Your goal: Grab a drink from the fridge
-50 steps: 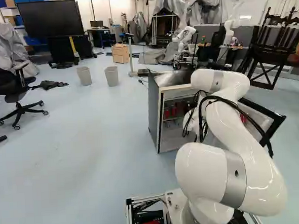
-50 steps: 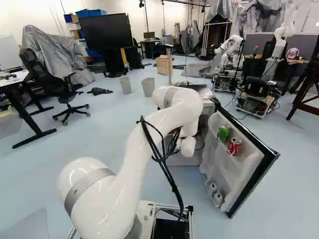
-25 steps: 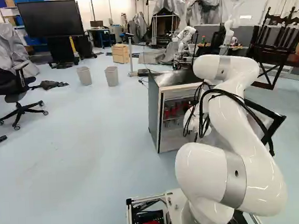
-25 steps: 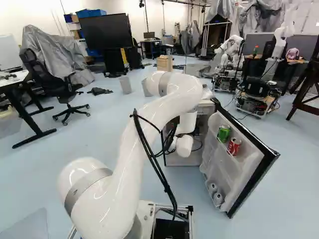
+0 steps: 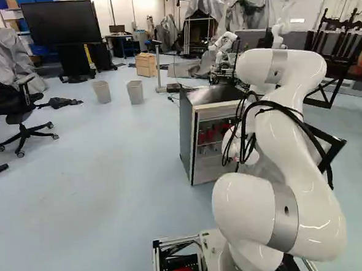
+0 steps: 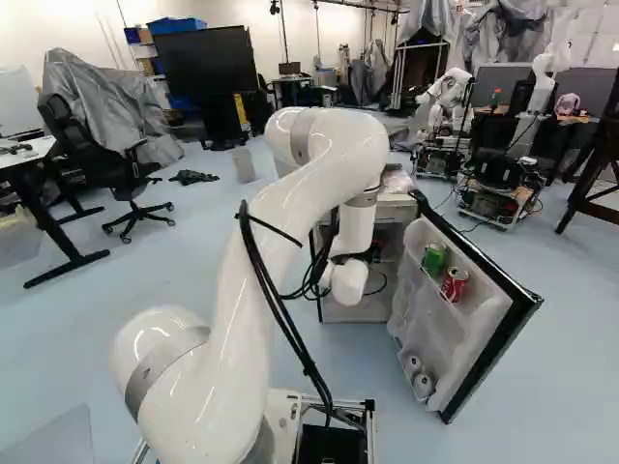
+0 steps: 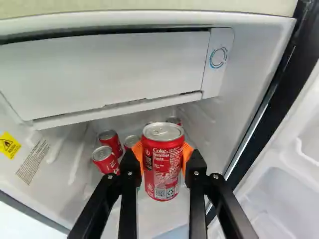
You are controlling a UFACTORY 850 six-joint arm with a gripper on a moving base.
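Observation:
In the wrist view a red can (image 7: pixel 162 174) stands upright between the gripper's (image 7: pixel 163 160) two fingers, with orange pads (image 7: pixel 187 155) pressed on it from both sides. The gripper is shut on this can, inside or just before the opening of the fridge (image 7: pixel 254 64). Several more red cans (image 7: pixel 104 160) stand deeper in, beyond the held one and partly hidden by it. Both base views show the open fridge (image 5: pixel 189 135) ahead of the arm; there the arm's wrist hides the gripper's fingers.
The open fridge door (image 6: pixel 440 333) carries a green can (image 6: pixel 434 257) and a red can (image 6: pixel 454 284) on its shelf, with pale cans lower down. A white freezer box (image 7: pixel 109 69) spans the fridge's top inside. Another robot (image 6: pixel 448 97) stands farther back.
My arm's elbow has risen and drawn back, and its wrist has shifted slightly back towards the base. The base, the fridge and its door have stayed put.

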